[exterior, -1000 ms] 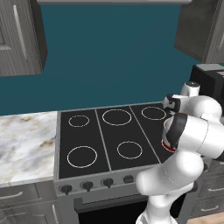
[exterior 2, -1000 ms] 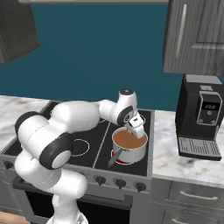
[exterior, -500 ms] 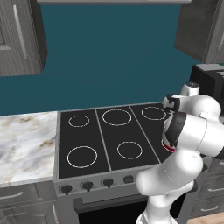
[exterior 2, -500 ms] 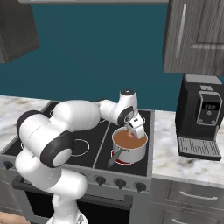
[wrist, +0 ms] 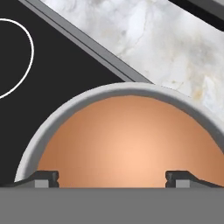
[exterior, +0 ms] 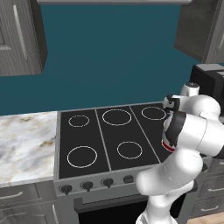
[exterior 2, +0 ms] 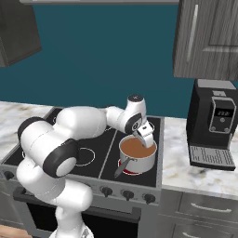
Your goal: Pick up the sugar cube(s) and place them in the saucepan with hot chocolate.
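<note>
Saucepan (exterior 2: 136,157), filled with brown liquid, is being kept on the stove's (exterior 2: 93,144) front right burner, beside the marble counter (wrist: 166,48). Directly above it, the gripper (wrist: 112,177) is being held with jaws spread wide, grasping nothing.

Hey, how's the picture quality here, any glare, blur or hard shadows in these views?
Hand view: soft and blurry up close, the hot chocolate in the saucepan brightens toward the middle. Right base view: sharp enough, even flat light, faint shadow under the saucepan. Left base view: even light, no glare on the cooktop.
</note>
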Motion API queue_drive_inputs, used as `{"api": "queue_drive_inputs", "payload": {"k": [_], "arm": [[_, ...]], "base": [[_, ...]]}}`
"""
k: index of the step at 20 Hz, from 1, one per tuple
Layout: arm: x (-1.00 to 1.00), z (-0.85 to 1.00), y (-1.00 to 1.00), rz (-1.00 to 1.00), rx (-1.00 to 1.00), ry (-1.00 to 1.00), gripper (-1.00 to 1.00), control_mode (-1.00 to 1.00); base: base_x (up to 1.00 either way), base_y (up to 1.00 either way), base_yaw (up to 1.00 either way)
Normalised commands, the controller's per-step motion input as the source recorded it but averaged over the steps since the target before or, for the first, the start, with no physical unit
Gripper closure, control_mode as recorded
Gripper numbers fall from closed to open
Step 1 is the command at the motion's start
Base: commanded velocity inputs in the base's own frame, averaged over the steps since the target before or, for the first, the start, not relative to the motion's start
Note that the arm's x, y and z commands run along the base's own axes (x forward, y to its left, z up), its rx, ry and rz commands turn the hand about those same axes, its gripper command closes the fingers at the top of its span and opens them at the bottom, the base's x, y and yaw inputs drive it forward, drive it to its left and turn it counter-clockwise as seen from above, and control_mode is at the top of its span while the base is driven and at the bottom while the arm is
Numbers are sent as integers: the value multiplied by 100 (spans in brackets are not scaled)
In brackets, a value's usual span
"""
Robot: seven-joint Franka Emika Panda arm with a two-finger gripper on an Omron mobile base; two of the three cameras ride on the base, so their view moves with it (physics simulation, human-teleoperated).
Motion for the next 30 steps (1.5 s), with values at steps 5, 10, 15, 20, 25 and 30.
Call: {"api": "queue_drive_inputs", "payload": {"k": [5, 10, 15, 20, 25, 30], "arm": [[-34, 26, 0, 0, 0, 0, -100, -100], [-63, 42, 0, 0, 0, 0, -100, -100], [-64, 26, 15, 4, 0, 0, -100, -100], [-69, 14, 37, 12, 0, 0, -100, -100], [-64, 10, 55, 19, 0, 0, -100, -100], [-57, 0, 65, 24, 0, 0, -100, -100]], "base": [[0, 0, 0], [0, 0, 0], [0, 0, 0], [0, 0, 0], [0, 0, 0], [0, 0, 0]]}}
